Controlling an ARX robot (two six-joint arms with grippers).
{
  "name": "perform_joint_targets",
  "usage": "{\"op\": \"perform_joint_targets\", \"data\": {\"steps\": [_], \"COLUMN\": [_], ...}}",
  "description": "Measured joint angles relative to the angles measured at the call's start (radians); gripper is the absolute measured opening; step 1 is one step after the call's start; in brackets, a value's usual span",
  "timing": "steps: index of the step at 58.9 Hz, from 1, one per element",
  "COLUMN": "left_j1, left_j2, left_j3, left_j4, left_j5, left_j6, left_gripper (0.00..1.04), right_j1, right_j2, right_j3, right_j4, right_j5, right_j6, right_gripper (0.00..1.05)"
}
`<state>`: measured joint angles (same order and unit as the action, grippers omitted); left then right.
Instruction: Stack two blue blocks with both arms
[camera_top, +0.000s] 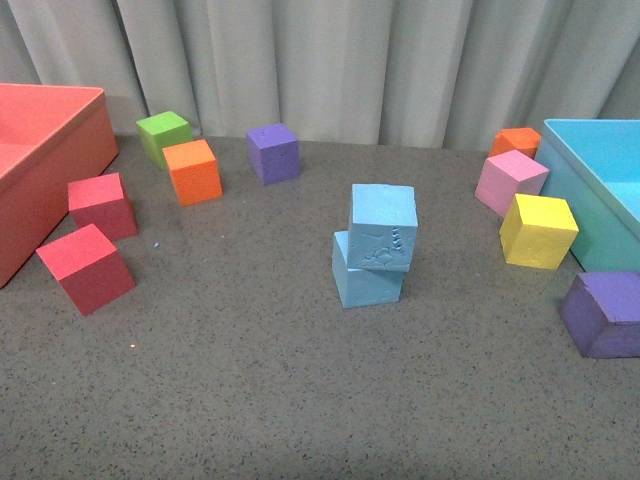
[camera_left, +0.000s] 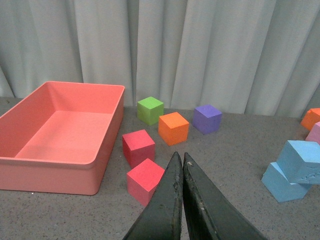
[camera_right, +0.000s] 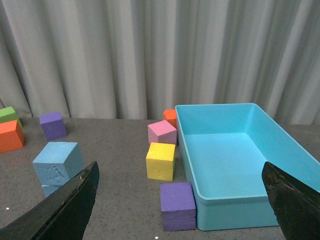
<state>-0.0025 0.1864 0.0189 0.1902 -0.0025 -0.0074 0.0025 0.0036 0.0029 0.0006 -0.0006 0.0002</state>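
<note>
Standing mid-bench, the two blue blocks form a stack: upper blue block on lower blue block, upper one twisted and offset toward the right, overhanging slightly. Open grey speckled bench lies all round the stack, widest on the near side; neither arm shows in the front view. Block surfaces matte foam, cubes square-edged; rough embossed marks on the upper block's front face. Left margin: coral bin, smooth-walled with rounded corners, with two red cubes just beside it, near one tilted. Farther back, green cube touching orange cube, purple cube near. Right margin: turquoise bin, pink cube, yellow cube, a second orange cube behind, second purple cube at the bin's near corner. Pleated grey curtain closes the back edge. Left gripper fingers pressed together, nothing between. Right gripper fingers spread wide, empty, well clear of the stack.
</note>
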Motion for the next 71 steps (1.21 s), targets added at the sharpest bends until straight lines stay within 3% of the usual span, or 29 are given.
{"op": "perform_joint_targets", "data": {"steps": [4,9,16,46,71], "left_j1": [0.0,0.0,0.0,0.0,0.0], "left_j2": [-0.023,-0.14,-0.18,-0.182,-0.182], "left_j3": [0.0,0.0,0.0,0.0,0.0], "left_j4": [-0.024,-0.172,-0.186,-0.189,-0.19], "left_j5": [0.0,0.001,0.001,0.0,0.0], "left_j6": [0.0,0.0,0.0,0.001,0.002], "left_gripper": [0.04,0.04,0.07,1.0,0.98], "right_j1": [0.0,0.0,0.0,0.0,0.0], "right_j2": [0.0,0.0,0.0,0.0,0.0], "right_j3": [0.0,0.0,0.0,0.0,0.0], "right_j4": [0.0,0.0,0.0,0.0,0.0], "right_j5": [0.0,0.0,0.001,0.0,0.0], "right_j6": [0.0,0.0,0.0,0.0,0.0], "right_gripper": [0.95,0.95,0.95,0.95,0.95]}}
